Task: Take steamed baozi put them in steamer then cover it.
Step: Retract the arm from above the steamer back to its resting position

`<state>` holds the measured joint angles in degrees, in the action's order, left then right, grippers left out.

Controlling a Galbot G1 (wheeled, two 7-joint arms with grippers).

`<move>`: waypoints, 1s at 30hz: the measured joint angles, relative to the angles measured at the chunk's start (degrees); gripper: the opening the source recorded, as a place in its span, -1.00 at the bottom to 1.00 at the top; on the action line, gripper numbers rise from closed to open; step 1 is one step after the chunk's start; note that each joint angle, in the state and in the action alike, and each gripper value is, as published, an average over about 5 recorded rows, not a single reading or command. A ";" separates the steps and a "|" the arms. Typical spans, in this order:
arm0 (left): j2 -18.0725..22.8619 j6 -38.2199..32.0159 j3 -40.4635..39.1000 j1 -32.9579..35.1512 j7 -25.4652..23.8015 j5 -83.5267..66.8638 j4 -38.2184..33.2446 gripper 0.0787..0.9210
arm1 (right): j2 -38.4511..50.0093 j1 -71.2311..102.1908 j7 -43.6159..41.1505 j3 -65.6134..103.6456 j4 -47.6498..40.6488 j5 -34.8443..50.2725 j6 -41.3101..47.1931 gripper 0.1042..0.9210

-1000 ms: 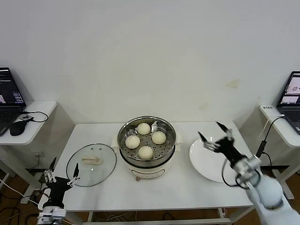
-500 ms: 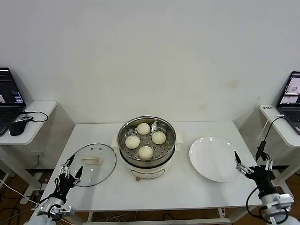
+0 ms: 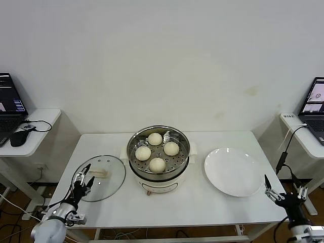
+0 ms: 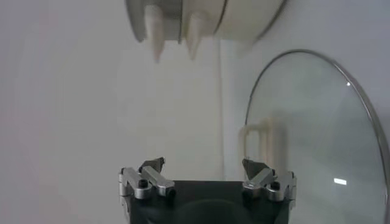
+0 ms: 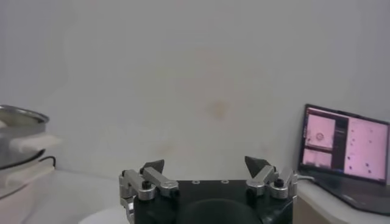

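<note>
Since the earlier frames the right gripper (image 3: 286,188) has been drawn back from above the plate (image 3: 232,172) to a low position off the counter's front right corner, and the left gripper (image 3: 83,178) has been brought down from near the front left corner to the near rim of the cover (image 3: 99,177). Both sets of fingers are seen spread wide, with nothing held between them.

Four steamed baozi (image 3: 157,164) are seen lying in the steamer (image 3: 158,150) at the middle of the counter (image 3: 172,202), apart from one another on the perforated bottom. The cover is lying flat near the front left corner, handle upward, just beside the steamer's base and not on it. The white plate is set toward the right edge.

In the left wrist view the cover (image 4: 317,140) and its cream handle are shown close up, with the left gripper (image 4: 207,173) pointed at the wall beyond the glass, not touching it; the steamer's base is seen beyond. In the right wrist view the right gripper (image 5: 208,173) is pointed at the wall, with the steamer (image 5: 18,143) at one edge and a laptop (image 5: 346,149) at the other.
</note>
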<state>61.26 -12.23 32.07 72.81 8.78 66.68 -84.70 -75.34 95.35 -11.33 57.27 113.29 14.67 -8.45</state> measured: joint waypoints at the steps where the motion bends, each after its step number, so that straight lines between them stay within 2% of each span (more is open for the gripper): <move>1: 0.00 -0.02 -0.32 -0.53 0.00 0.32 0.58 0.77 | -0.12 0.15 -0.02 0.14 0.00 -0.04 -0.05 0.76; 15: -0.36 -0.03 -3.74 -7.15 -0.15 2.71 7.61 0.77 | -1.50 1.72 -0.39 0.73 -0.44 -0.53 -0.68 0.76; 30: -0.07 0.56 -5.61 -12.29 -1.01 3.00 11.67 0.77 | -2.41 2.24 -0.74 0.18 -1.32 -1.33 -1.17 0.76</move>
<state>61.20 -11.66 26.45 60.52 7.77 69.68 -73.03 -77.76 97.59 -12.07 57.45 111.97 13.34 -9.62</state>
